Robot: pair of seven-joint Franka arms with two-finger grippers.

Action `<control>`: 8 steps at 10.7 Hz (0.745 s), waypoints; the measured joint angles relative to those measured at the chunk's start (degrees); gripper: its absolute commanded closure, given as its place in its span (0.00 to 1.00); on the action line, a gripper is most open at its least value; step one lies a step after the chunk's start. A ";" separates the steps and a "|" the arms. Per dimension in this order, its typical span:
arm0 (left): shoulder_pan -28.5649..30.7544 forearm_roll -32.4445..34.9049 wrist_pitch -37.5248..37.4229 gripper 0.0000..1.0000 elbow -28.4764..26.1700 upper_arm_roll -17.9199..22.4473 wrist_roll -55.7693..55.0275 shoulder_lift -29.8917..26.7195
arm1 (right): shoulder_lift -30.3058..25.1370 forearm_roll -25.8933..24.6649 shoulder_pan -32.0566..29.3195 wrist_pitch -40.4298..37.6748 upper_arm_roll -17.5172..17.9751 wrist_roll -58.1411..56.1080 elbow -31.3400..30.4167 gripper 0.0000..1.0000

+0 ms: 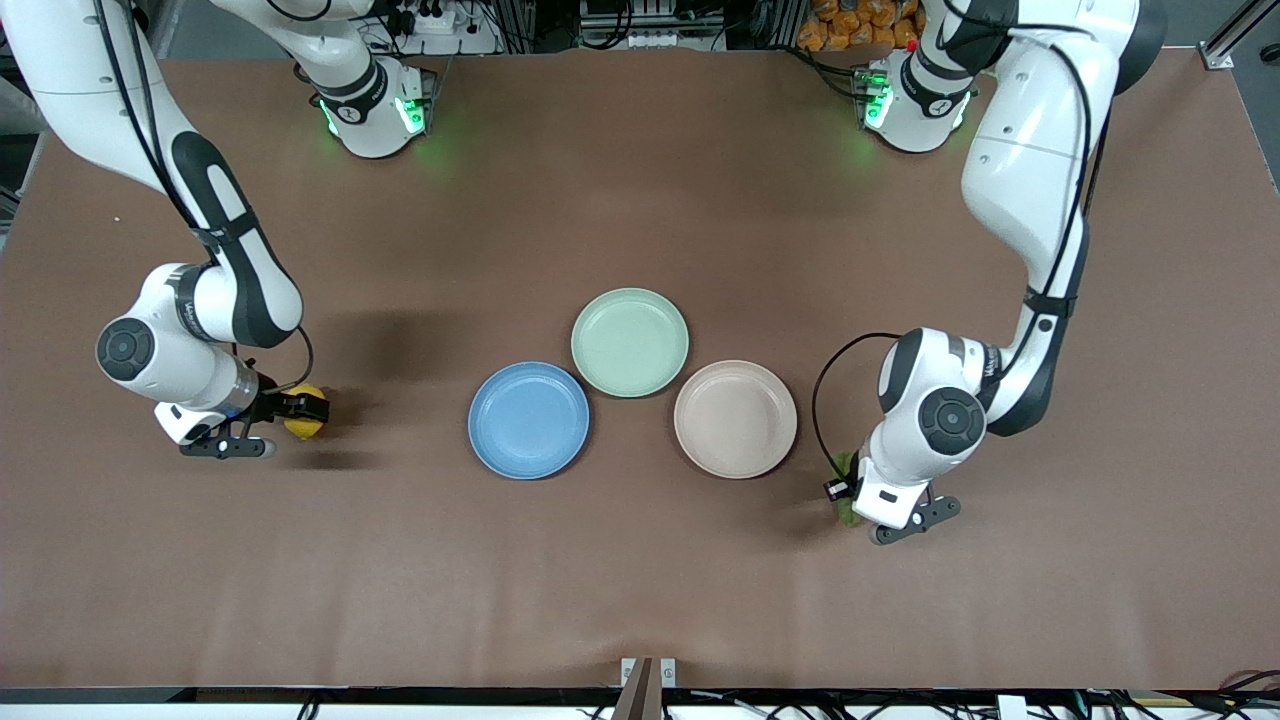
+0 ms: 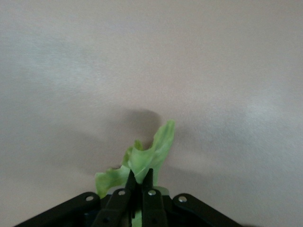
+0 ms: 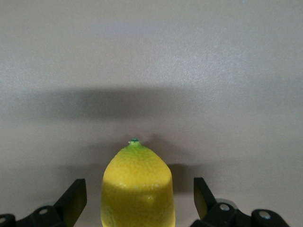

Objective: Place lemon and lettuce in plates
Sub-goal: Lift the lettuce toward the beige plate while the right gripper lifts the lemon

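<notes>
The yellow lemon (image 1: 302, 427) lies on the table toward the right arm's end. In the right wrist view the lemon (image 3: 137, 189) sits between my right gripper's (image 3: 138, 195) open fingers (image 3: 75, 197), with a gap on each side. My right gripper (image 1: 300, 410) is low at the table. My left gripper (image 2: 140, 178) is shut on the green lettuce (image 2: 154, 151). In the front view the left gripper (image 1: 842, 490) is low over the table, with the lettuce (image 1: 849, 516) mostly hidden under the hand. The blue plate (image 1: 528, 420) and the beige-pink plate (image 1: 735, 418) are empty.
A mint green plate (image 1: 630, 341) lies between the two plates, farther from the front camera and just apart from both. It is empty. The brown table (image 1: 640, 580) is bare between the plates and the front edge.
</notes>
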 measured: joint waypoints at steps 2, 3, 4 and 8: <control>-0.09 0.00 -4.50 1.00 0.13 -0.08 0.00 -3.39 | 0.01 0.00 0.14 2.18 0.09 0.00 -1.38 0.18; -0.23 0.00 -6.10 1.00 0.12 -0.20 0.00 -4.70 | 0.01 0.00 0.21 2.75 0.12 0.00 -1.83 0.35; -0.51 0.00 -7.45 1.00 0.11 -0.28 0.00 -5.76 | 0.01 0.00 0.26 2.82 0.15 0.00 -1.92 0.49; -4.17 0.00 -12.59 1.00 0.11 -0.68 -3.94 -8.98 | -0.08 0.00 0.41 2.79 0.27 0.02 -1.97 0.75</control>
